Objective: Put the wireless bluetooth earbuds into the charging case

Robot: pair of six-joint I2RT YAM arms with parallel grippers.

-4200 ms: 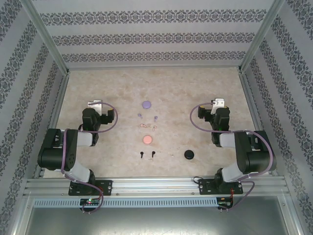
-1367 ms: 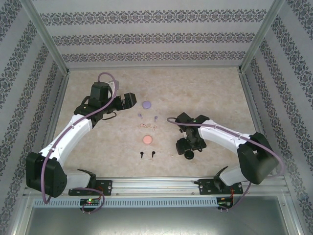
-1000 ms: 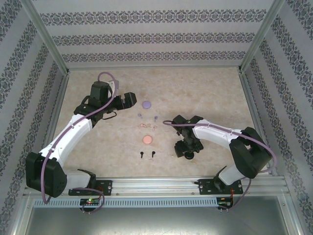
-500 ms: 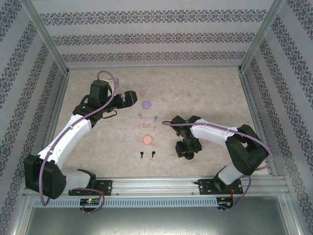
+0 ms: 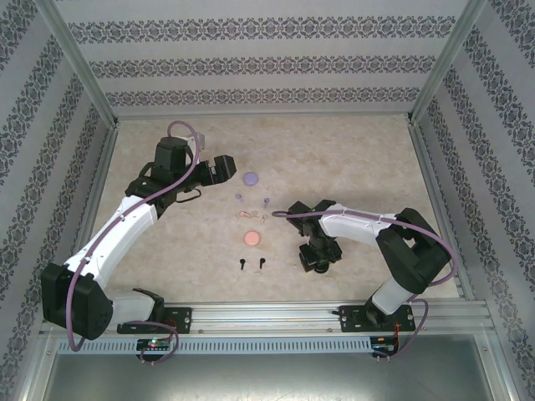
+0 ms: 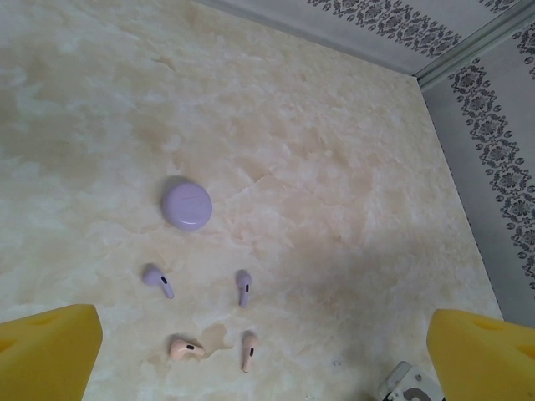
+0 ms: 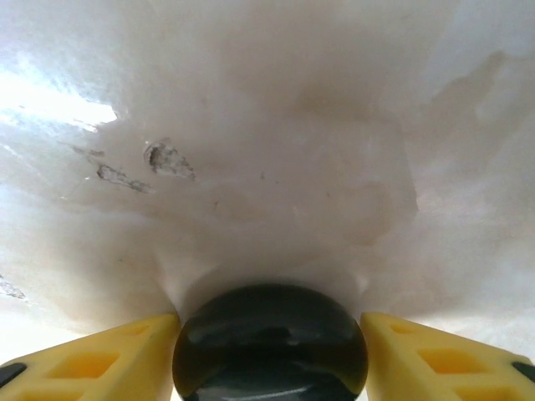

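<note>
**A:** What's on the left?

**B:** The left claw hangs above the tabletop, just left of the purple case. Its yellow fingers are spread wide with nothing between them.

**A:** And the earbuds?

**B:** They all lie loose on the tabletop in the middle, outside the cases. The purple earbuds are just nearer than the purple case, and the pink earbuds come next. Nearer still is the pink case, with the black earbuds nearest of all.

**A:** And on the right?

**B:** The right claw is down at the tabletop, right of the black earbuds. It is closed on the black case, with a finger pressed against each side. That case's lid is shut.
</note>
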